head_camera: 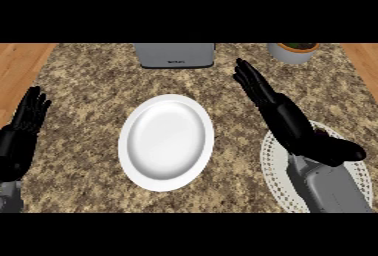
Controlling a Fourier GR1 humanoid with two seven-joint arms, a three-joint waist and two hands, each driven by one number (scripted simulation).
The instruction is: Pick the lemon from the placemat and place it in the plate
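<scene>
While the round white plate [166, 142] sits bare mid-counter, the robot's right hand [277, 107] stretches flat-fingered above the white lace placemat [275, 165] at right; the lemon is hidden. Left hand [26, 120] rests open, far left.

A speckled brown-and-beige stone worktop [81, 80] fills most of the frame. Warm wooden flooring [18, 60] shows at the upper left and upper right corners. A grey appliance [174, 55] sits at top centre, a white plant pot [293, 52] at upper right.
</scene>
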